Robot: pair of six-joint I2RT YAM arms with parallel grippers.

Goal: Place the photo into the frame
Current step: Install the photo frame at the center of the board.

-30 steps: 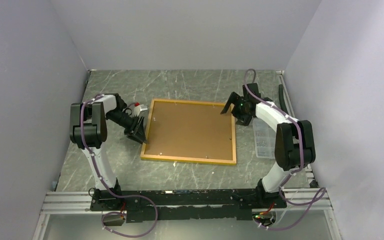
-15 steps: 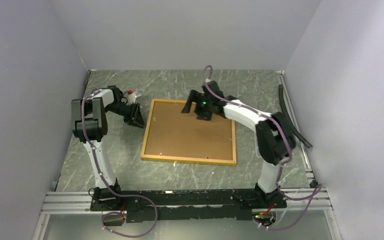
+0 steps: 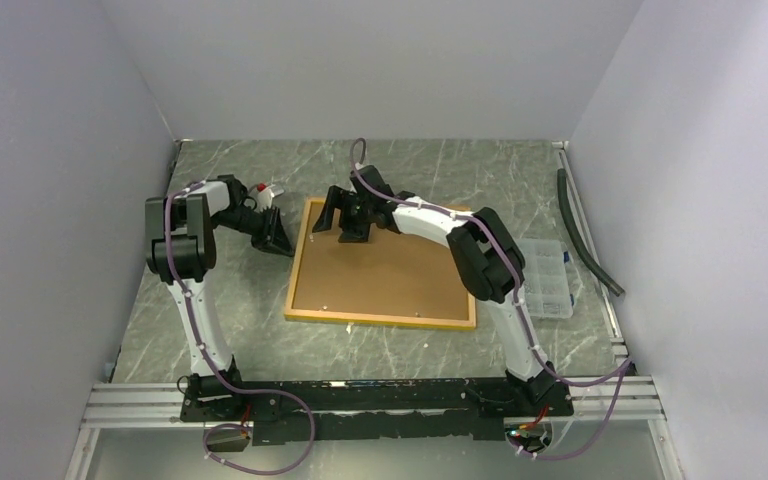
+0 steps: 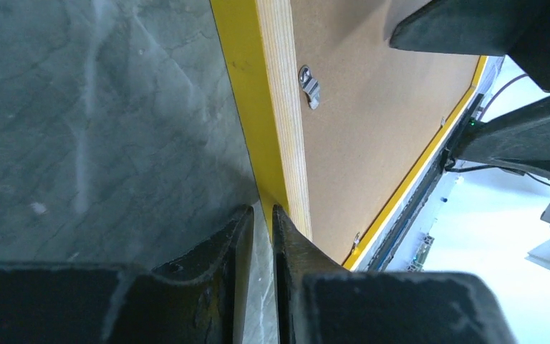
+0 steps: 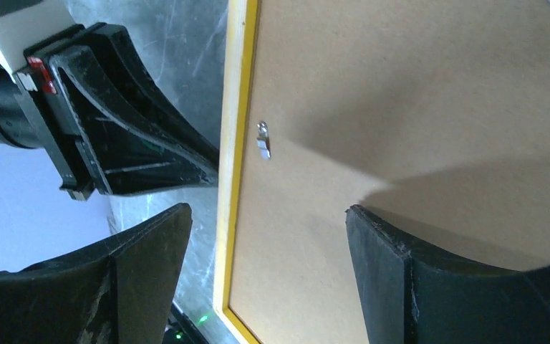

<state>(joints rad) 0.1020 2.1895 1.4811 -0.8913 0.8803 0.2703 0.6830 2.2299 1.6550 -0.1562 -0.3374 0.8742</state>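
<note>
My right gripper (image 5: 266, 215) hangs spread over the frame (image 3: 380, 270), probably stiff, best pinched by its upper-left rail; left gripper (image 4: 258, 222) pressed together.

**Tight at the frame's left side, free along the near and far desk**

The large yellow-edged wooden picture frame (image 3: 380, 265), lying back-up, fills the middle of the grey marbled desk (image 3: 260, 340). The left claw (image 3: 282, 243), fingers nearly together, sits at the frame's left edge, perhaps touching it, and blocks that side. The right claw (image 3: 340, 222), spread wide, hangs over the adjoining far-left corner, and its white arm (image 3: 430, 218) crosses the frame's far edge. A clear plastic compartment box (image 3: 550, 280) lies just right of the frame, with a black hose (image 3: 585, 235) beyond it, near the right wall. Bare desk runs between the frame and the arm bases, and behind the frame to the back wall.
</note>
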